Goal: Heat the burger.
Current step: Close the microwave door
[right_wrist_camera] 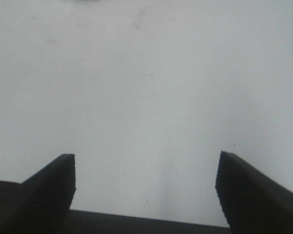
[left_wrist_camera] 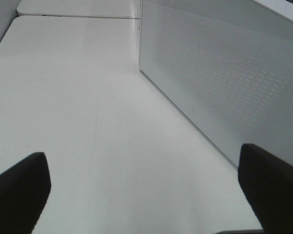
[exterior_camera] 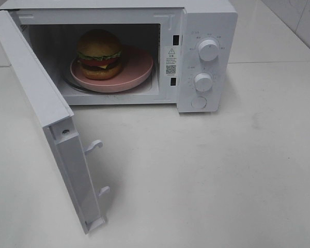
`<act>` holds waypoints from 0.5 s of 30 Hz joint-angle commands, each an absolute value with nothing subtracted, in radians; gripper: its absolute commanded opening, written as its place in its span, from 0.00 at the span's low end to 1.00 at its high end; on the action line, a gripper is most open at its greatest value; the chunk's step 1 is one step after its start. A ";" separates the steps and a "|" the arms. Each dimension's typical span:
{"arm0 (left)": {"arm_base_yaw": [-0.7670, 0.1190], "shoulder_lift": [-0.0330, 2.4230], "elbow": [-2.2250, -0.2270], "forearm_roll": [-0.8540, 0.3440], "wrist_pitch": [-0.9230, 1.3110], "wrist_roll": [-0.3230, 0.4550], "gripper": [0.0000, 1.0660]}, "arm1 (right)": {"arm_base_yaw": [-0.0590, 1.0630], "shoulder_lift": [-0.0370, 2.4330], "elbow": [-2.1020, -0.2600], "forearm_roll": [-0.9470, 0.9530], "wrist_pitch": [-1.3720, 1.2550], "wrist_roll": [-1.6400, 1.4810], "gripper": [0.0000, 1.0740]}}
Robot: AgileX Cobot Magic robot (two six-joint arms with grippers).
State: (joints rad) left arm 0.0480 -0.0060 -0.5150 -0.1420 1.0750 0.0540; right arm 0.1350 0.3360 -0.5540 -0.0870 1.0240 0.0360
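Note:
The burger (exterior_camera: 99,53), with a golden bun, lettuce, tomato and dark patty, sits on a pink plate (exterior_camera: 137,72) inside the white microwave (exterior_camera: 206,31). The microwave door (exterior_camera: 46,119) is swung wide open toward the front left. Neither arm shows in the exterior high view. In the left wrist view my left gripper (left_wrist_camera: 144,187) is open and empty over the white table, beside the door's perforated outer face (left_wrist_camera: 224,83). The right wrist view shows my right gripper (right_wrist_camera: 145,187) open with only bare table between its fingers.
The microwave has two white knobs (exterior_camera: 208,50) and a round button (exterior_camera: 198,102) on its right panel. Two latch hooks (exterior_camera: 94,145) stick out of the open door's edge. The white table (exterior_camera: 222,175) stretches in front and to the right.

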 commanded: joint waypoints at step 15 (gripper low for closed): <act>0.050 -0.024 -0.515 -0.143 1.067 0.054 0.92 | 0.128 -0.032 -0.497 -0.072 0.997 0.039 0.71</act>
